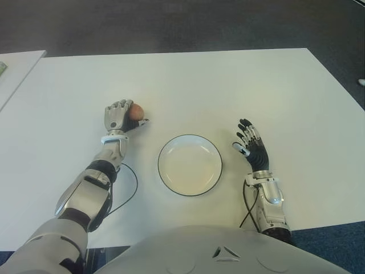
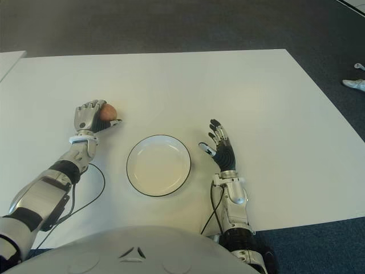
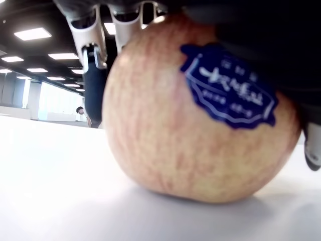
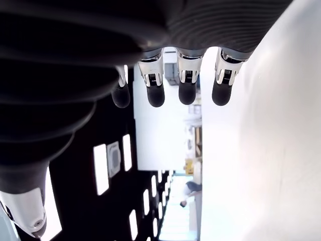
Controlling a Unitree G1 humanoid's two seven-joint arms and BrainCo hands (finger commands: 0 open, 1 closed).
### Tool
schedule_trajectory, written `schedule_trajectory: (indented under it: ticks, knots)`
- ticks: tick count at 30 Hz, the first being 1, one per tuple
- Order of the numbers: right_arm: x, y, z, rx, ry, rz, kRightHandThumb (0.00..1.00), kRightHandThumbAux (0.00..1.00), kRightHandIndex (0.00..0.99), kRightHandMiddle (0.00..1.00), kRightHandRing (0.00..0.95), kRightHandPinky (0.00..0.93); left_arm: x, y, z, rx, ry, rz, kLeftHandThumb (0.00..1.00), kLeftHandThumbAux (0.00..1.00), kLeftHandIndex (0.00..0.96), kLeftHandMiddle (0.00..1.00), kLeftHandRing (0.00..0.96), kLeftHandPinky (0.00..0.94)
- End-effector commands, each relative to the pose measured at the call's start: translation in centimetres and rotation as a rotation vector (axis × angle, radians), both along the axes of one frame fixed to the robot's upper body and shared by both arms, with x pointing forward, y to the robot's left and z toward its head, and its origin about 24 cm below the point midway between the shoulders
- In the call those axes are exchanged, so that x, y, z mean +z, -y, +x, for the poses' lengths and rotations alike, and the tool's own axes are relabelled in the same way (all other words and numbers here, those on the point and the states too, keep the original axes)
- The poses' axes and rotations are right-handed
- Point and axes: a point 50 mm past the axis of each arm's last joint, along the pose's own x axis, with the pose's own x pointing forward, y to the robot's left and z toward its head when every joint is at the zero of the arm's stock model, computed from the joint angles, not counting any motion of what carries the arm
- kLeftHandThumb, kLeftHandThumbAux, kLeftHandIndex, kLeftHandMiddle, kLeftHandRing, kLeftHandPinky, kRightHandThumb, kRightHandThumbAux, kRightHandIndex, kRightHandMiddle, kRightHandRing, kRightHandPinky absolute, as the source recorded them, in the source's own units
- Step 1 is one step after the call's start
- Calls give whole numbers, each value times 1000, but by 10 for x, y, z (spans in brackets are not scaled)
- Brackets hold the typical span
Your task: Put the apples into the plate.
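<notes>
Left hand point(image 1: 118, 117) closed over an apple point(image 1: 136, 111) on the white bench point(image 1: 228, 85), up and to the left of the empty plate point(image 1: 190, 137). In the left wrist view the apple point(image 3: 200, 120) sits on the bench surface, its blue sticker point(image 3: 228, 88) facing the camera, with fingers point(image 3: 93, 42) wrapped over its top and far side; the hold appears to be a grasp from the side with the fruit not yet lifted. Likely hazards: the round, smooth apple may roll or slip out if the fingers press only its upper half, and a low carry could knock the plate's rim and shift it, since plate and apple lie near each other. The left forearm extends forward from the body, wrist straight, palm turned down and inward toward the fruit. Right hand point(image 1: 251, 147) shows just right of the plate, palm side up, fingers point(image 4: 155, 93) spread and holding nothing; it is raised off the bench
</notes>
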Motion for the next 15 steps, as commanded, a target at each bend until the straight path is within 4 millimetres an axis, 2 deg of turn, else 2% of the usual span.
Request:
schedule_trajectory:
  ticks: [1,8,10,13,15]
  knots:
    - [-20,2,-16,-22,-121,41,86,634,0,0,0,0,-28,-2,-25,8,-135,-21,850,666,408,510,732,714]
    - [-17,3,-17,-34,-106,56,94,644,3,0,0,5,-28,-1,-24,16,-145,-119,853,668,399,524,787,737]
    - [-17,3,-17,-38,-99,62,96,646,5,0,0,5,-28,-1,-24,17,-151,-133,853,668,399,525,791,685]
    - [-16,2,-17,-41,-91,68,101,647,10,0,0,9,-28,-1,-24,14,-159,-145,855,667,401,527,781,452]
    - [-15,2,-17,-42,-85,70,104,645,12,0,0,11,-28,0,-24,10,-164,-157,855,667,402,527,773,358]
